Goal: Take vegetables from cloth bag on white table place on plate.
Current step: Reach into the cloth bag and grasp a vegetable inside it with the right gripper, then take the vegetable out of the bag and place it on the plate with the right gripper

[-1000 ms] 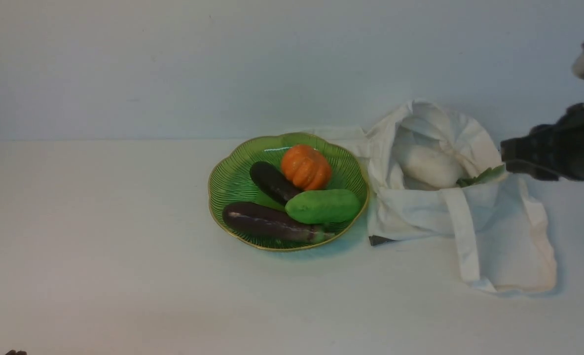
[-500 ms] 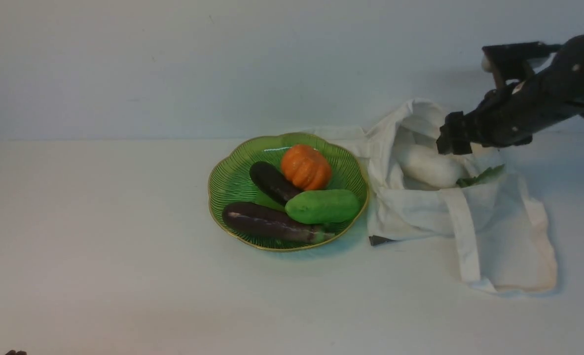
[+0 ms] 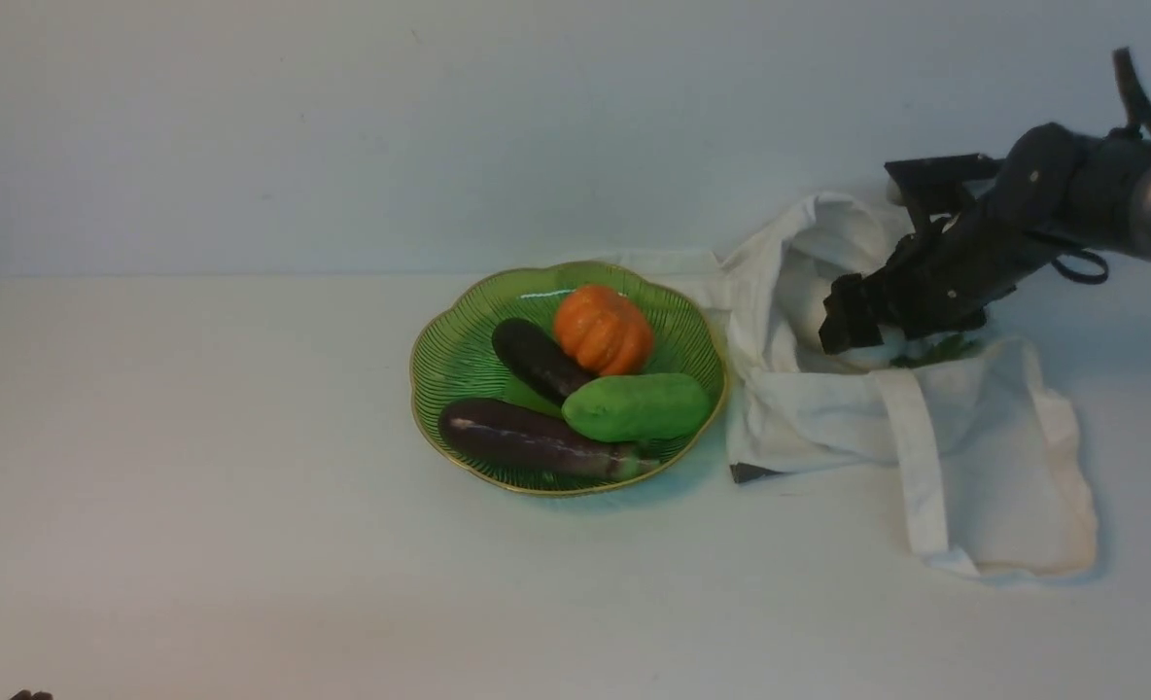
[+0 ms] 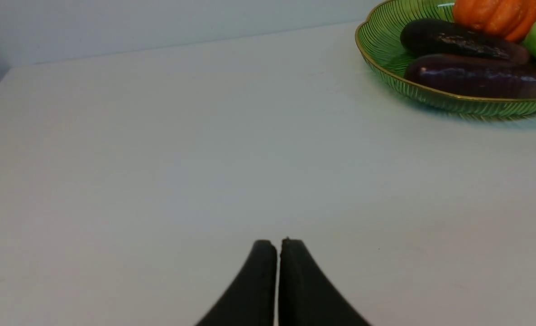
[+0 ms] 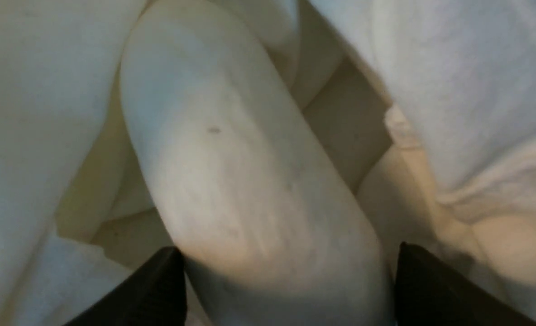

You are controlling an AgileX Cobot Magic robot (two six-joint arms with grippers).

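- Fingertips of the left gripper [image 4: 277, 244] are pressed together with nothing between them. It is parked low over bare worktop [image 3: 196, 486], well apart from the bag, so this arm has no part in the coming pick.
- Next along, the plate [image 3: 449, 355] already carries a pumpkin [image 3: 603, 329], two aubergines [image 3: 537, 358] and a green gourd [image 3: 637, 406]. The free green glass is on its left side and at the upper right.
- Just beside the plate's right rim lies the cloth bag [image 3: 984, 467], slumped on the worktop with its mouth gaping upward.
- Inside that mouth lies the radish [image 5: 250, 181], with its leaves [image 3: 930, 352] poking out on the right.
- The right gripper [image 5: 288, 248] is much the nearer one, reaching down into the bag. Its jaws stand wide, one either side of the radish body, and are not yet clamped on it. Whether the tips already press the skin I cannot tell.
- The radish's long axis runs away from the wrist, across the line between the two fingers. Closing should therefore catch its narrow width, I judge, though bag folds close by could get pinched.
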